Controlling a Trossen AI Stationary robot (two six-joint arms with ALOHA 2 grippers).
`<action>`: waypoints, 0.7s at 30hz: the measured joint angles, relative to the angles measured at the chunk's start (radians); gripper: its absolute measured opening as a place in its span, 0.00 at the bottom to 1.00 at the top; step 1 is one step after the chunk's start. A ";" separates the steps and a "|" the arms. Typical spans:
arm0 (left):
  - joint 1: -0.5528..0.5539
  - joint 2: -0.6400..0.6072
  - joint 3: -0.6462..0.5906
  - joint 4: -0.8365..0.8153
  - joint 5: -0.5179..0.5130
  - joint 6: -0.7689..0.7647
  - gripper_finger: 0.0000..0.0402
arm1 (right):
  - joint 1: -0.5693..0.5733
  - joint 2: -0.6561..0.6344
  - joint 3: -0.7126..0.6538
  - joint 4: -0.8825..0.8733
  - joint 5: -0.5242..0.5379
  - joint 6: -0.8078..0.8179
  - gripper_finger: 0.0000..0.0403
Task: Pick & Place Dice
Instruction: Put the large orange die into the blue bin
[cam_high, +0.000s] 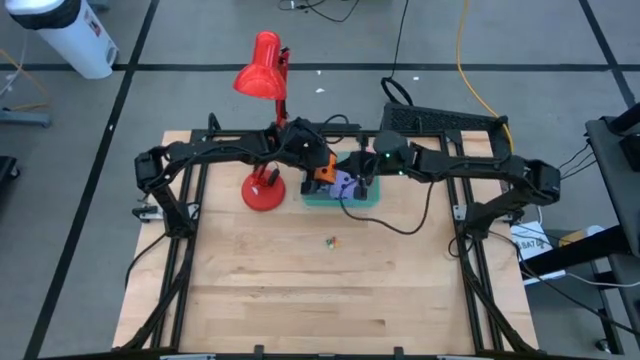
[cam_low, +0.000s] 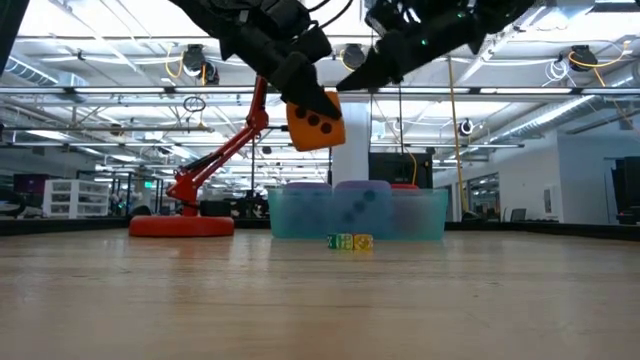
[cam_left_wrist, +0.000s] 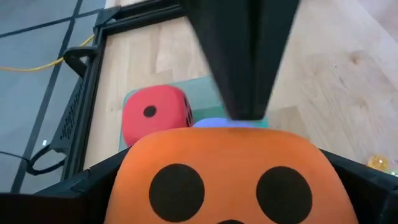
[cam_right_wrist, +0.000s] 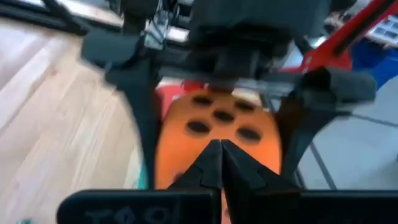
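Note:
My left gripper (cam_high: 318, 168) holds an orange die (cam_low: 315, 122) with dark pips in the air above the teal tray (cam_low: 420, 220), which stands at the table's far middle. In the tray lie a red die (cam_left_wrist: 155, 118) and a purple-blue die (cam_high: 343, 184). My right gripper (cam_right_wrist: 221, 163) is shut. It comes from the table's right and points its tips at the orange die's (cam_right_wrist: 217, 134) face. My left gripper pinches the orange die between its two fingers, one on each of two opposite side faces (cam_left_wrist: 127, 180). The fingers (cam_right_wrist: 140, 112) slant down from the table's left. The die is lifted clear above the tray, tilted. My right gripper's shut tips (cam_left_wrist: 242, 115) stand at the die's upper edge; whether they touch it, I cannot tell.
A red desk lamp (cam_high: 265, 130) stands with its round base (cam_high: 263, 190) just left of the tray. A few tiny coloured pieces (cam_low: 350, 241) lie on the wood in front of the tray. Black frame rails (cam_high: 185, 240) run along the table's sides.

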 joint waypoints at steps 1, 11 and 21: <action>-0.004 0.000 0.000 0.006 0.001 0.000 0.99 | -0.006 0.010 0.010 0.000 -0.001 -0.002 0.00; -0.029 0.002 -0.003 0.015 -0.002 0.011 0.99 | -0.048 0.112 0.018 0.018 -0.082 0.024 0.00; -0.024 -0.014 0.008 0.043 -0.008 0.009 0.99 | -0.064 0.185 0.017 -0.024 -0.090 0.047 0.00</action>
